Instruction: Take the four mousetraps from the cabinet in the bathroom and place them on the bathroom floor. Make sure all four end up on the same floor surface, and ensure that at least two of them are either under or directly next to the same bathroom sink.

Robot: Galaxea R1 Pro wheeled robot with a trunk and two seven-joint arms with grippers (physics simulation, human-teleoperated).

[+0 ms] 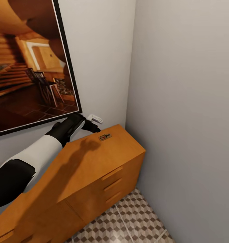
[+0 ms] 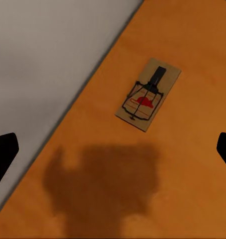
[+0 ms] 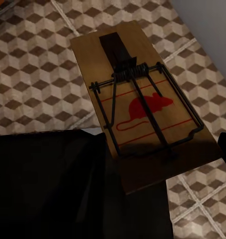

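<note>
At centre frame of the head view: one mousetrap flat on the cabinet top; left gripper above-left, fingers spread. Right gripper clamps a second mousetrap over the bathroom floor.

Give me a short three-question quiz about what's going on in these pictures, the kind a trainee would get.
1. True or false: a mousetrap lies on top of the cabinet.
2. What does the right gripper hold? A) a towel B) a mousetrap C) nothing
3. Fill in: the left gripper is above the cabinet top with its jaws ____.

Key:
1. True; it lies flat near the wall, beyond the left gripper's shadow.
2. B; that trap is held over the patterned bathroom floor.
3. Open; the left wrist view shows the fingertips wide apart, touching nothing.
</note>
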